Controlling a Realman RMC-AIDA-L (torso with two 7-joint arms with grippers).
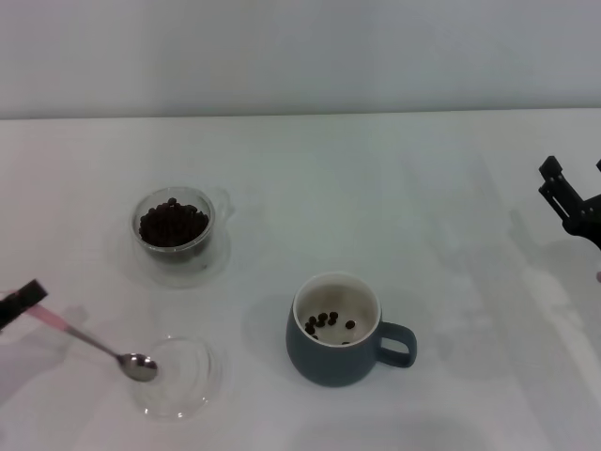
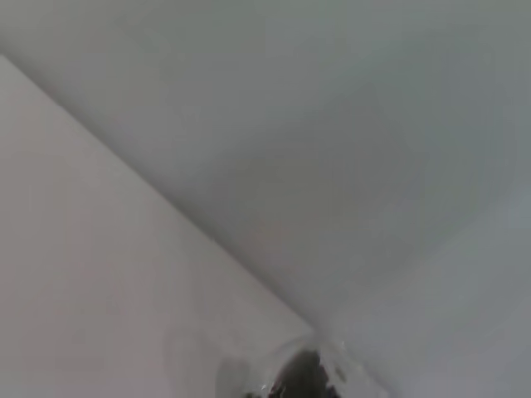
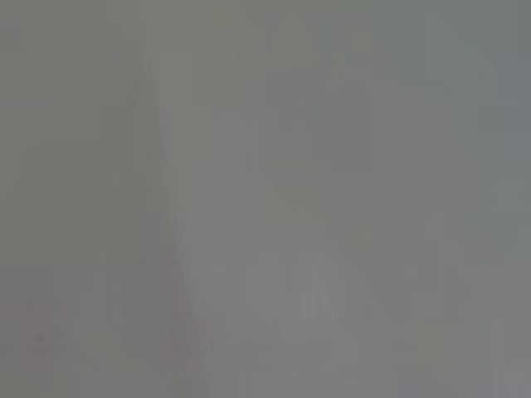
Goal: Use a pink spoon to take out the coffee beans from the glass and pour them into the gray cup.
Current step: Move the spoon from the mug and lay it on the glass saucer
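Head view, white bench (image 1: 394,188): the left gripper (image 1: 21,303) is entering at the near left edge, its jaws pinching the far end of the pink spoon (image 1: 94,343) by its pale handle. The spoon's long axis is running from the jaws toward the robot's right and slightly nearer, and its metal bowl is lying over the rim of a shallow clear dish (image 1: 178,376); the bowl is looking empty. The glass (image 1: 174,221), filled with coffee beans (image 1: 172,224), is standing farther from the robot than the spoon bowl and a little to the right of it, well apart from the dish. The gray cup (image 1: 340,329) is standing to the right of both, near the bench's middle, its loop handle pointing right and a few beans already lying on its cream floor. Judging from this layout, the coming set-down is calling for the spoon to travel to the right, onto the clear dish; the left arm is plainly the nearer one. The right gripper (image 1: 571,202) is idling at the far right edge; its jaws are spread wide. Left wrist view: the glass (image 2: 290,377) is showing only at the frame edge.
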